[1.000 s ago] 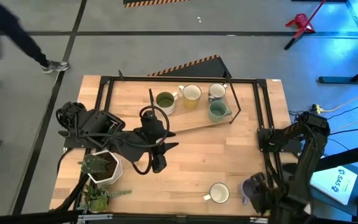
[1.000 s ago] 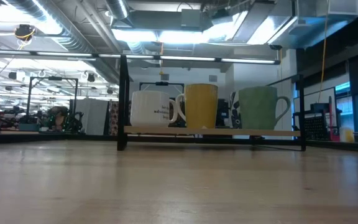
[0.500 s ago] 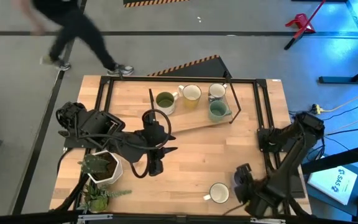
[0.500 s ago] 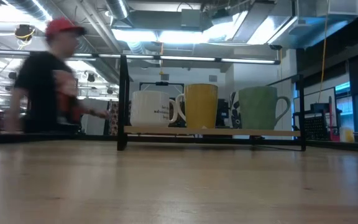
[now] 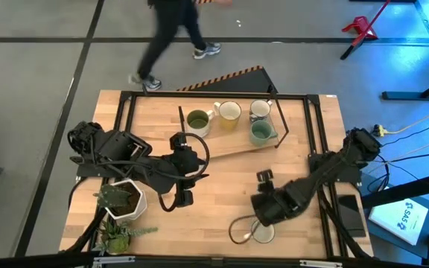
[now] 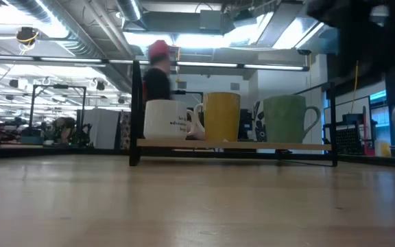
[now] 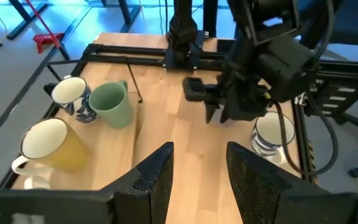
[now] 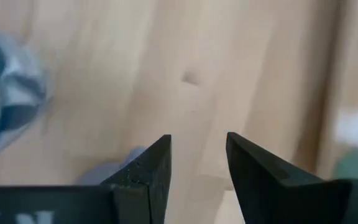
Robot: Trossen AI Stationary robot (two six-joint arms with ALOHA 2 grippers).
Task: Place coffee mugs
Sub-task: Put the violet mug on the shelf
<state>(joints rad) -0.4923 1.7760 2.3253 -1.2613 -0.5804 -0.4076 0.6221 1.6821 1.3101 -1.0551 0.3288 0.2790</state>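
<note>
**Loose mug at the near edge, four already on the rack**

You are dealing with glazed ceramic: stiff, fairly heavy for its size, slick, and it will chip or crack if dropped. Judging by the shape, your safest hold is across the rim wall with one finger inside, or on the handle; the round body offers little purchase.

The white mug with blue pattern (image 5: 261, 231) stands on the wooden table (image 5: 222, 175) near its front edge, apart from the wooden rack (image 5: 237, 145) at the far side. On that rack sit the olive green mug (image 5: 198, 120), the cream mug (image 5: 229, 112), the teal-green mug (image 5: 261, 132) and a small patterned mug (image 5: 258, 109).

Your right gripper (image 5: 261, 211) hovers just beside the loose mug, jaws spread and empty. Your left gripper (image 5: 184, 195) waits mid-table, also spread and holding nothing, near the white hexagonal plant pot (image 5: 125, 202).

The left wrist view shows that mug's blue pattern most clearly. The low view shows the rack mugs side-on and a person (image 6: 158, 68) behind.
</note>
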